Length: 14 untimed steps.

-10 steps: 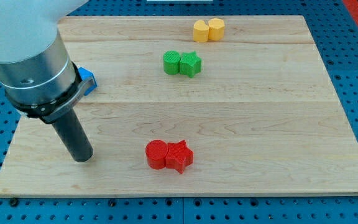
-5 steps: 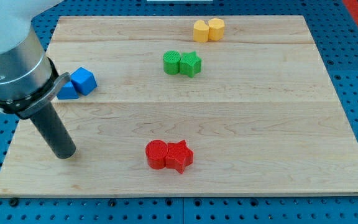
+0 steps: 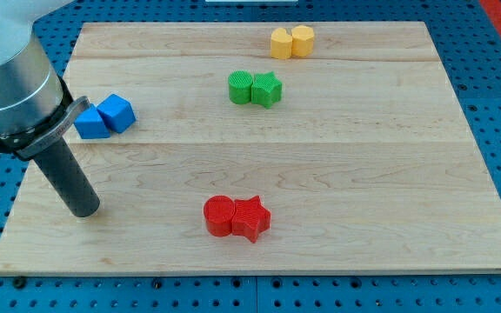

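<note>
Wooden board [image 3: 346, 174] on blue pegboard; my tip [image 3: 85, 211] on bare wood, rod leaning upper-left, blue blocks [image 3: 105, 116] nearest; no hand fitted.

The arm's body [image 3: 11, 78] hides the left edge of one blue block [image 3: 90, 123]. The view's left and top edges cut the arm off

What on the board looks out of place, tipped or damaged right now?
Nothing stands out. The blocks sit flat in same-colour pairs: blue pair, green pair, yellow pair, red pair. My tip rests on bare wood below the blue pair, touching no block.
</note>
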### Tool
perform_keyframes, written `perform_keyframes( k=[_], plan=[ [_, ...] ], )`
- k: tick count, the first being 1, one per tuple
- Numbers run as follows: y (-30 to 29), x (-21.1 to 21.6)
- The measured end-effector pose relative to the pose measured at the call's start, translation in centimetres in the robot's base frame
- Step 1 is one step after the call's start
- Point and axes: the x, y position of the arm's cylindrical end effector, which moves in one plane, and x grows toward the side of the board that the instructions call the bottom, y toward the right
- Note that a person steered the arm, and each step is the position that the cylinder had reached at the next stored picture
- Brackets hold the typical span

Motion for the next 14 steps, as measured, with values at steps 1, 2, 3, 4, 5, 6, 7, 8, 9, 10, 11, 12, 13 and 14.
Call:
perform_keyframes(
  k=[1, 2, 3, 4, 5, 6, 7, 8, 9, 10, 11, 12, 13, 14],
  plan=[
    [-0.2, -0.2],
    [-1.0, -0.2],
    [-1.9, -0.2],
    [-2.6, -0.8],
    [-3.3, -1.1],
    [-3.7, -1.2],
    [-4.6, -1.2],
    [-5.9, -1.2],
    [-7.9, -1.2],
    [-9.9, -1.2],
    [-10.3, -1.8],
    [-8.6, -2.1],
    [-4.2, -5.2],
    [-0.6, -8.9]
  ],
)
